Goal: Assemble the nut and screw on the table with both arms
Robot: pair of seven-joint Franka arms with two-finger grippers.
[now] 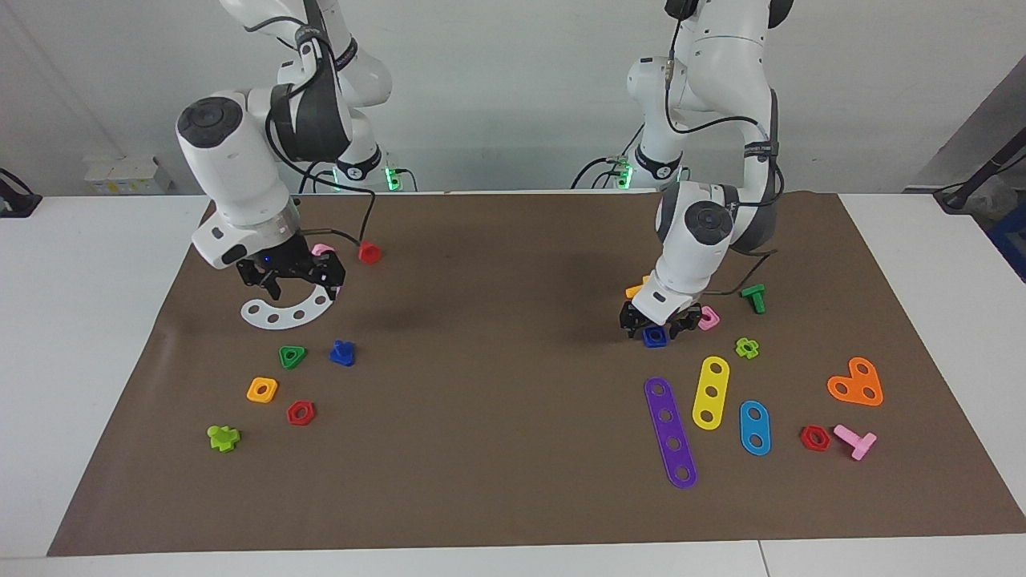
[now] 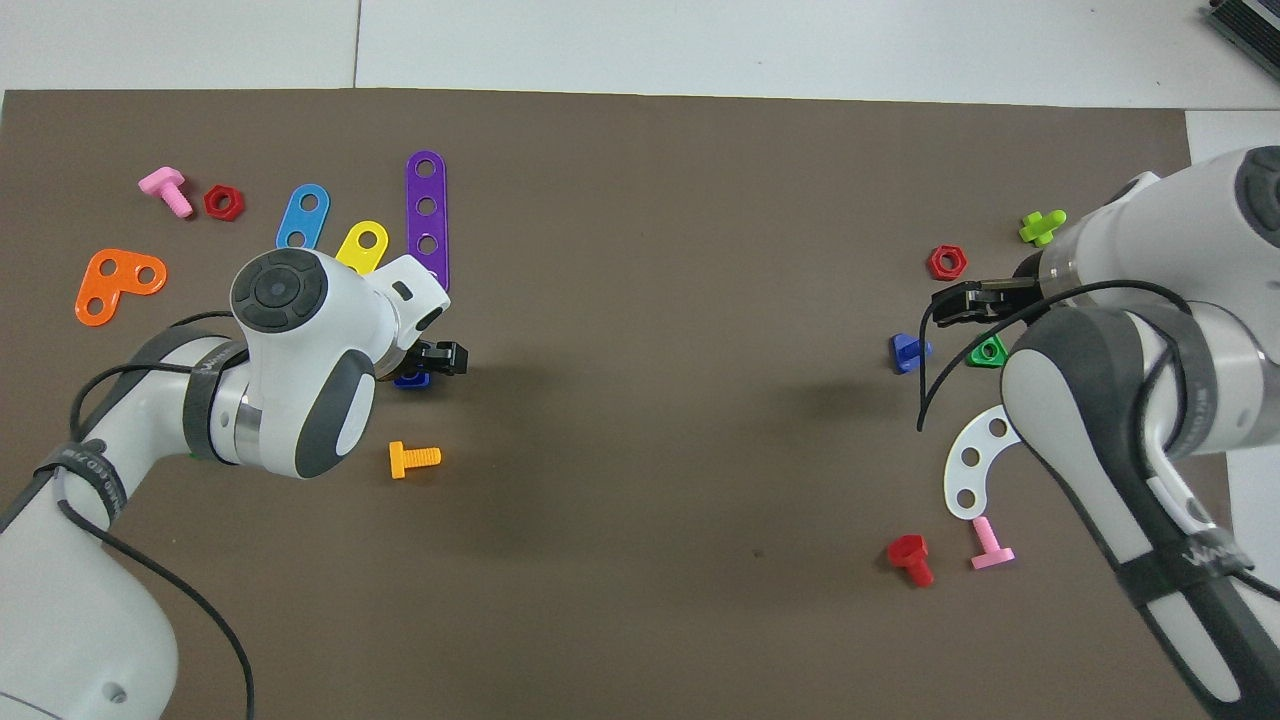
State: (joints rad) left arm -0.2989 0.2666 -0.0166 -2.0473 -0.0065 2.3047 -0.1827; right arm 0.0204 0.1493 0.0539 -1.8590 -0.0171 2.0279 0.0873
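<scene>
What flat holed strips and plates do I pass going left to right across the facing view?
white curved strip → purple strip → yellow strip → blue strip → orange heart-shaped plate

I find no word, number or brand that I can read anywhere. My left arm (image 2: 95, 480) and my right arm (image 2: 1200, 560) each wear a dark band with pale lettering, too small to make out. The toy parts carry no marks.
</scene>
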